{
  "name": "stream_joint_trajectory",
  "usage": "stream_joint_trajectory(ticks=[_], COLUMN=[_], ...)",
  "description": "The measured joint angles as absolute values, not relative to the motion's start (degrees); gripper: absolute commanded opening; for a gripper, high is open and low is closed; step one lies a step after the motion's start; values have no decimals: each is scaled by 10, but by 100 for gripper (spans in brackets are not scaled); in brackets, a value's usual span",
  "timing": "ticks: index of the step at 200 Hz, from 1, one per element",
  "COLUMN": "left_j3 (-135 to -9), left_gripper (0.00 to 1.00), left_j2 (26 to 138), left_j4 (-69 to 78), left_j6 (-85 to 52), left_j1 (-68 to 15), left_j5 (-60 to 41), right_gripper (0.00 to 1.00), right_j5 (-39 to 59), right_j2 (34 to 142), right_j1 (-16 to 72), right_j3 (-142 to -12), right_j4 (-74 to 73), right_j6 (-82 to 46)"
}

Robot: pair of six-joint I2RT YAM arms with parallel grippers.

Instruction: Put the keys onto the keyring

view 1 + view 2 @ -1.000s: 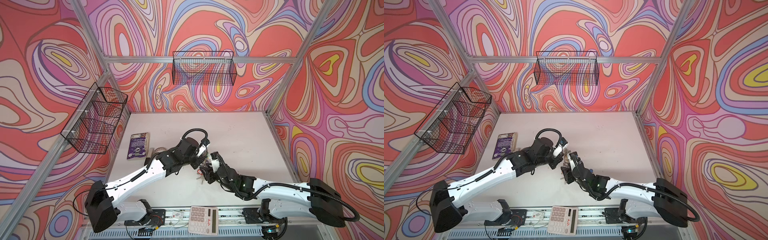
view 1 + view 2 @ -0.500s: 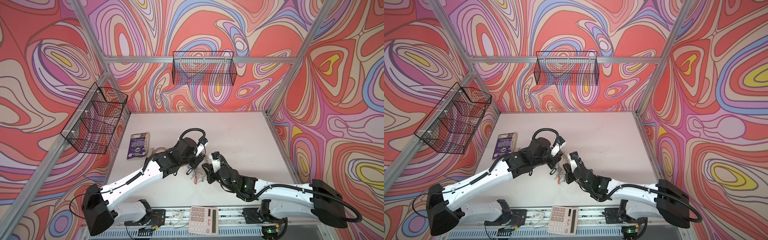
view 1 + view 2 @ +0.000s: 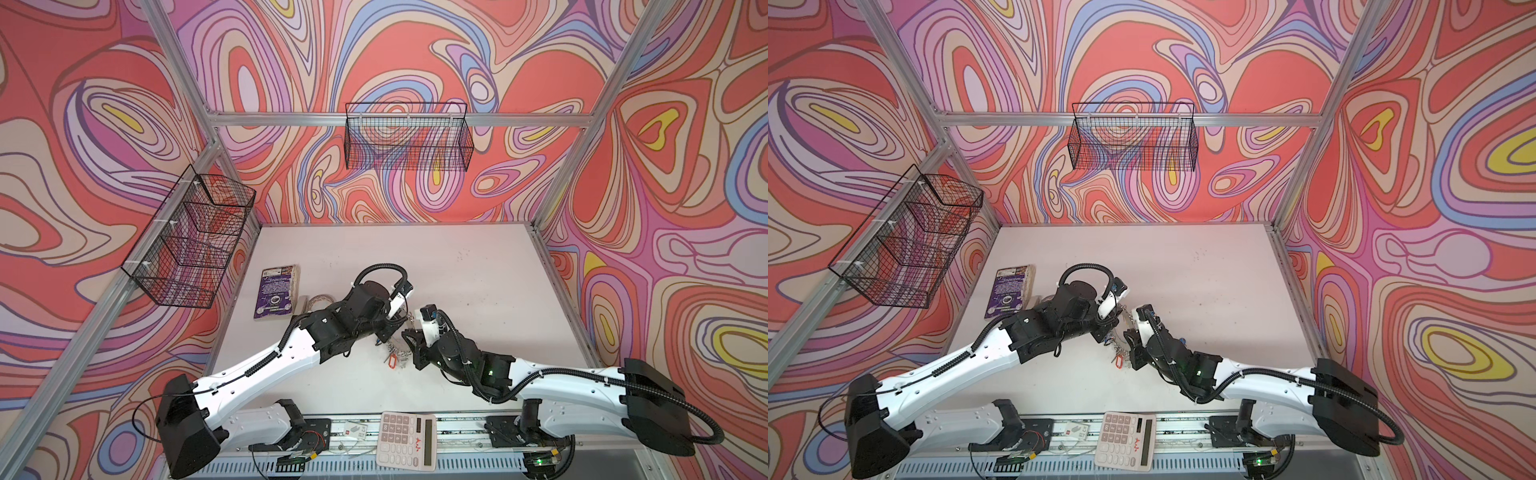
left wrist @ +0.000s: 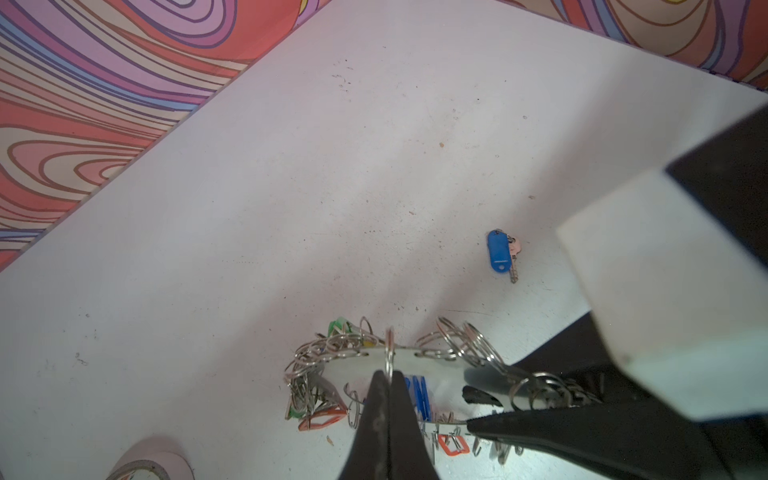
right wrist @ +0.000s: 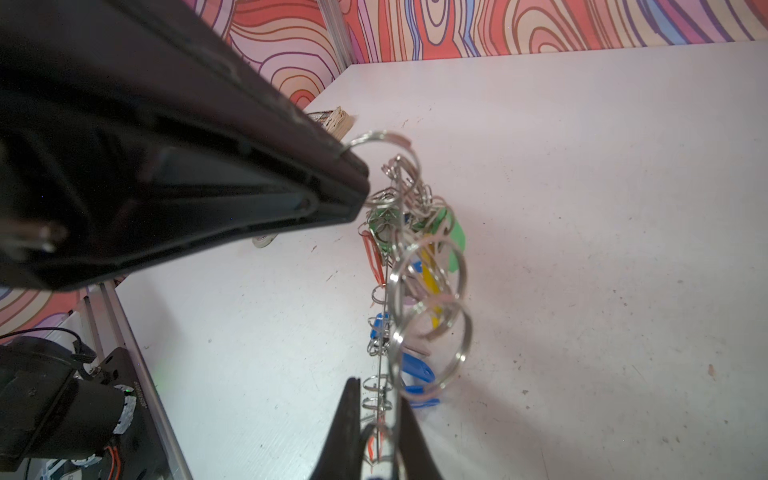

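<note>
Claws both pinching, we note: left claw [image 4: 388,376] grips a split ring [image 4: 389,347] on the keyring [image 4: 436,368], right claw [image 5: 378,395] its rim; blue-tagged key [image 4: 500,251] lies apart.

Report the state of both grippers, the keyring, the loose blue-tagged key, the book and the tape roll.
left gripper, shut on a split ring of the keyring.
right gripper, shut on the keyring's rim.
keyring, held between both grippers, tagged keys hanging from it.
blue-tagged key, loose on the table, apart from the keyring.
book, closed, lying flat.
tape roll, flat beside the book, partly hidden.
</note>
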State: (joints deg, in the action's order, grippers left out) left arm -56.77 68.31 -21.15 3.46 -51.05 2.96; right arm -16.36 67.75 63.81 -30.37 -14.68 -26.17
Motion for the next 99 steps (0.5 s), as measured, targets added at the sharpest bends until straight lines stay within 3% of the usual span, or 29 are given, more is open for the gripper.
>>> stream_joint_trajectory(ticks=[99], left_j3=[-575], left_gripper=[0], left_j2=[707], left_j4=[-209], left_j6=[57], left_j1=[-526], left_j5=[57], right_gripper=[0], right_j5=[-165], right_j2=[688], right_j1=[637], right_j3=[-310], right_j4=[-129], right_j6=[-262])
